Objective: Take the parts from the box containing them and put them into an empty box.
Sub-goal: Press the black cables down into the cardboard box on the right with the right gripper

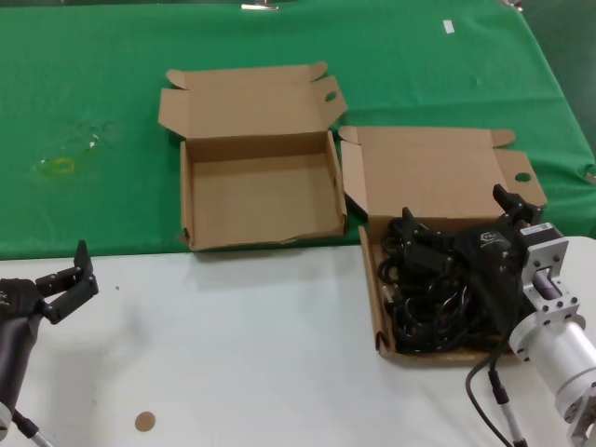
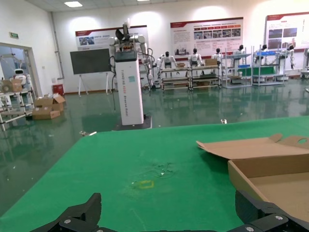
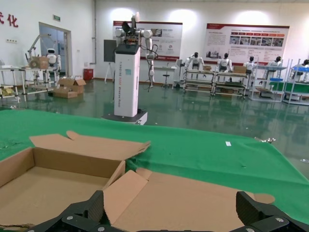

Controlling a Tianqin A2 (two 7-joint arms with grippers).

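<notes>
The parts, a tangle of black cables [image 1: 428, 298], lie in the right-hand brown box [image 1: 376, 307], whose lid [image 3: 193, 198] is folded back. The empty box [image 1: 261, 200] sits to its left, lid open; it also shows in both wrist views [image 2: 275, 174] [image 3: 48, 188]. My right gripper [image 1: 466, 228] hovers low over the cable pile, open [image 3: 174, 212], with nothing between its fingers and facing the lid. My left gripper [image 1: 70, 279] waits open [image 2: 171, 212] over the white table at the near left, well clear of both boxes.
The right-hand box straddles the line where the green cloth [image 1: 112, 84] meets the white table [image 1: 251, 354]. A yellowish mark [image 1: 58, 166] lies on the cloth at the left. A small brown disc [image 1: 143, 421] lies on the table near the front.
</notes>
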